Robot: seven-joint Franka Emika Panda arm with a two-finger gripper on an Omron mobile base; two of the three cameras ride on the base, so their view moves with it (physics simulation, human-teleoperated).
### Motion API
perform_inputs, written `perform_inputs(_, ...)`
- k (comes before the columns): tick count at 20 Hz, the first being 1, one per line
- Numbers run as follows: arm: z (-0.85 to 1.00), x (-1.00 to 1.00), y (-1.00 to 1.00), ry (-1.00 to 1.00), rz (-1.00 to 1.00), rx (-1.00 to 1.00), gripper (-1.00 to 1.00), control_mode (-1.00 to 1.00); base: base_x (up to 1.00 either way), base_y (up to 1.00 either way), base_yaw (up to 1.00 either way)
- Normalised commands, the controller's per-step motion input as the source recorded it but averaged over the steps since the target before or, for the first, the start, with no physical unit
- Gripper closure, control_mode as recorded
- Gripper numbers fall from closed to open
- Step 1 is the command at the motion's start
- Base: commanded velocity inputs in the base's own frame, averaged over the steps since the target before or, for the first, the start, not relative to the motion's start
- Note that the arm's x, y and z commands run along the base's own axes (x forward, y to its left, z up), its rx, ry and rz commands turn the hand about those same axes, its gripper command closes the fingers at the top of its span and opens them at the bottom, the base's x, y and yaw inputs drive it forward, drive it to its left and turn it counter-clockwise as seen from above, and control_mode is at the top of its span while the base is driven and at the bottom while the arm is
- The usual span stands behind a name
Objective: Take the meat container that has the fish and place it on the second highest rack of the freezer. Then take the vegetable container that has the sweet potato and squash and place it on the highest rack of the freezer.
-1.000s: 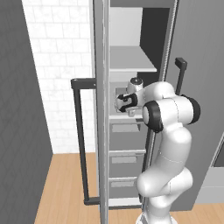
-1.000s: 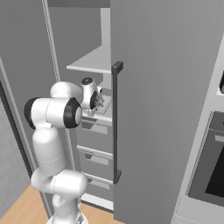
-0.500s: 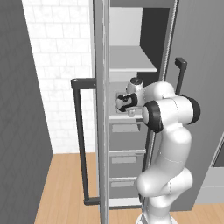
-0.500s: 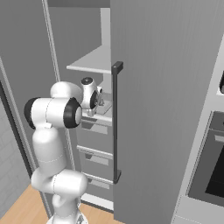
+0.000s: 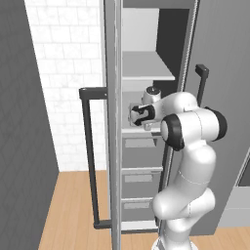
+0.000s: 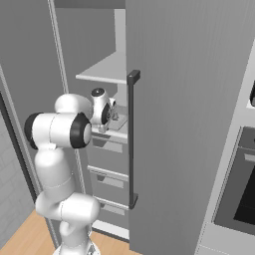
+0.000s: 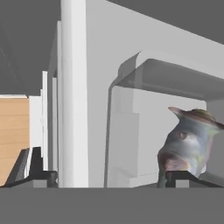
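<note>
The meat container (image 7: 144, 122), a smooth grey tray with rounded rim, sits on the freezer's (image 5: 146, 58) lower pale shelf, the mottled silver fish (image 7: 188, 144) inside. The gripper (image 7: 107, 177) stands spread wide around the tray's near edge, having let go since a second ago. The highest rack (image 5: 146, 68) above lies bare.

No readable text, labels, brands or numbers on any surface.
</note>
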Motion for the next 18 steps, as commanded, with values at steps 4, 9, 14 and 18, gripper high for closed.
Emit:
perform_inputs(4, 0.26, -0.05, 0.00, 0.00, 0.00, 0.00, -1.00, -1.00, 0.00, 0.00, 0.00)
perform_inputs(9, 0.44, -0.32, 0.00, -0.02, 0.00, 0.00, -1.00, -1.00, 0.00, 0.00, 0.00)
perform_inputs(14, 0.22, -0.78, 0.00, -0.01, 0.00, 0.00, -1.00, -1.00, 0.00, 0.00, 0.00)
perform_inputs(18, 0.33, -0.83, 0.00, -0.04, 0.00, 0.00, -1.00, -1.00, 0.00, 0.00, 0.00)
